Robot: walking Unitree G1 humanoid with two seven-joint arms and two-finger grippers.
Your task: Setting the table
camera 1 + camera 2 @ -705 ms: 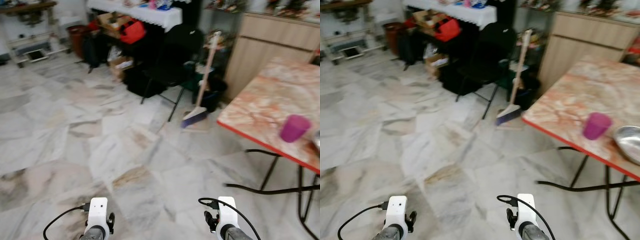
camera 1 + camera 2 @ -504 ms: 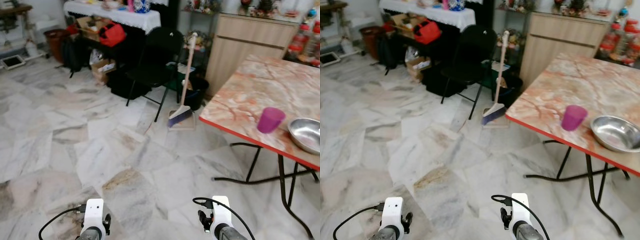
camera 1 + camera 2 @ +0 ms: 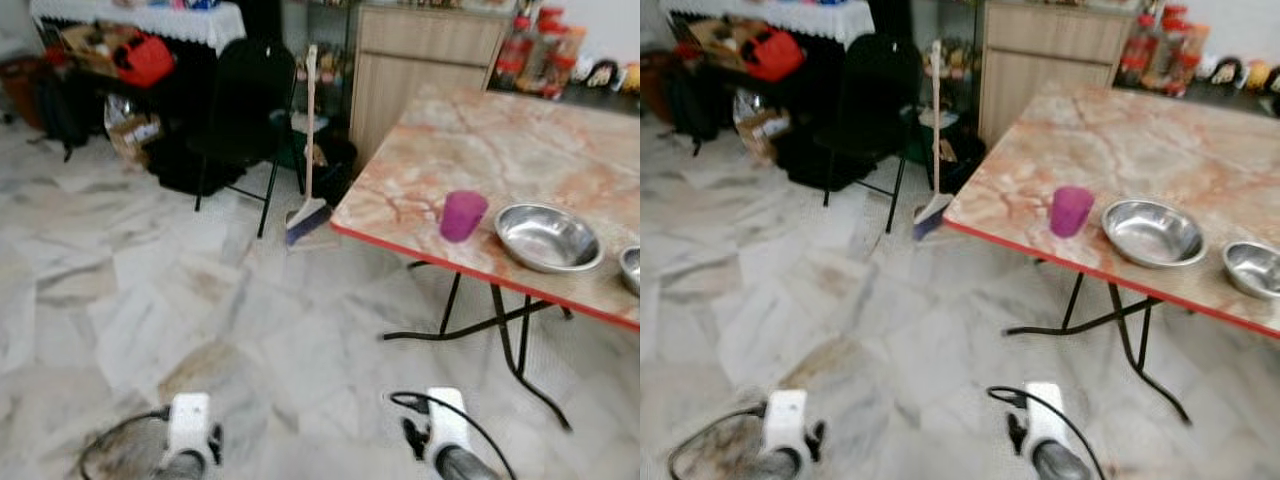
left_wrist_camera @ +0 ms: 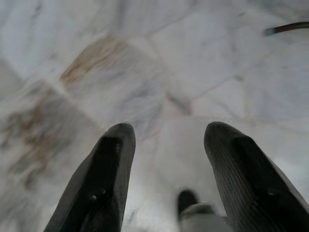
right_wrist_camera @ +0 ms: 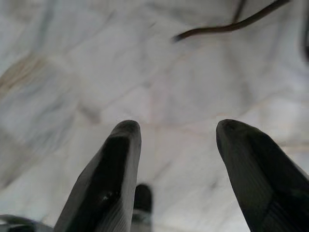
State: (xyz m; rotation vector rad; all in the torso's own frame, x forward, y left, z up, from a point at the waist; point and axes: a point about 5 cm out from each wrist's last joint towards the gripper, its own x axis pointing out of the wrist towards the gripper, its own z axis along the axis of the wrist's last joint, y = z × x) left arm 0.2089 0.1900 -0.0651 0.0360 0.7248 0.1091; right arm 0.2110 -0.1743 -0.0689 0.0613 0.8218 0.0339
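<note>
A marble-patterned table (image 3: 1160, 140) with a red edge stands ahead to the right on black folding legs. A purple cup (image 3: 1071, 211) sits near its front left corner. Beside the cup rests a steel bowl (image 3: 1153, 232), and a second steel bowl (image 3: 1252, 268) lies farther right. Both arms hang low over the marble floor. My left gripper (image 4: 166, 133) is open with nothing between its fingers, and my right gripper (image 5: 176, 130) is open and empty too. Their white wrists show at the bottom of the head views.
A broom (image 3: 306, 150) leans by a black folding chair (image 3: 240, 110) ahead. Behind them are a cloth-covered table with a red bag (image 3: 145, 60), boxes beneath it, and a wooden cabinet (image 3: 425, 60). Bottles (image 3: 1160, 50) stand on a counter behind the marble-patterned table. Open marble floor (image 3: 150, 300) lies to the left.
The camera has swung right and nearer the table, so the table, cup and bowls sit more centrally and a second bowl has come into view. Both arms still hang low.
</note>
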